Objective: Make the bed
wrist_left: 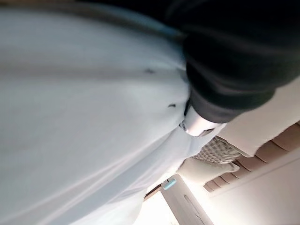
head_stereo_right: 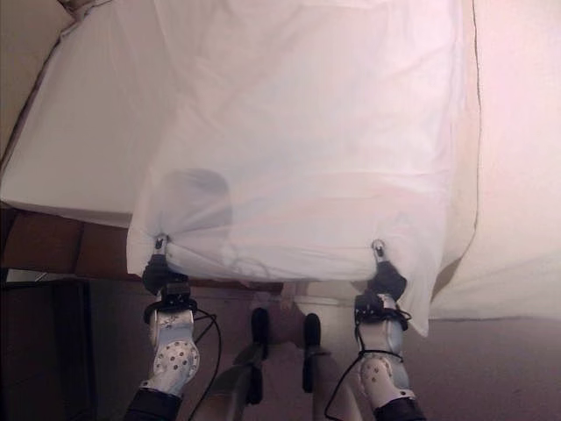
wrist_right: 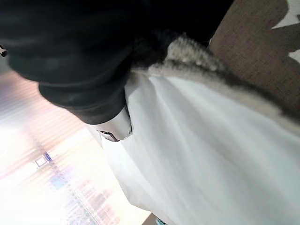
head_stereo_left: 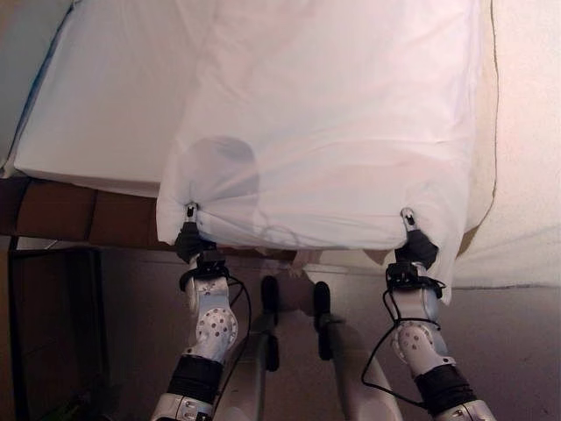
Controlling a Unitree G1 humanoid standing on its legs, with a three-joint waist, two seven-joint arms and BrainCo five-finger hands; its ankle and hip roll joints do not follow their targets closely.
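You are spreading the sheet (head_stereo_left: 324, 132) over the bed (head_stereo_left: 96, 114), left hand (head_stereo_left: 190, 230) and right hand (head_stereo_left: 412, 239) pinching its near edge in their fingers (next, lower it evenly).

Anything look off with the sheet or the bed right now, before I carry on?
Yes, the white sheet sits skewed. Both hands, left hand and right hand, grip its near edge, but it covers only the right side of the mattress, whose left part is bare. The sheet's right side spills past the hand and hangs down.
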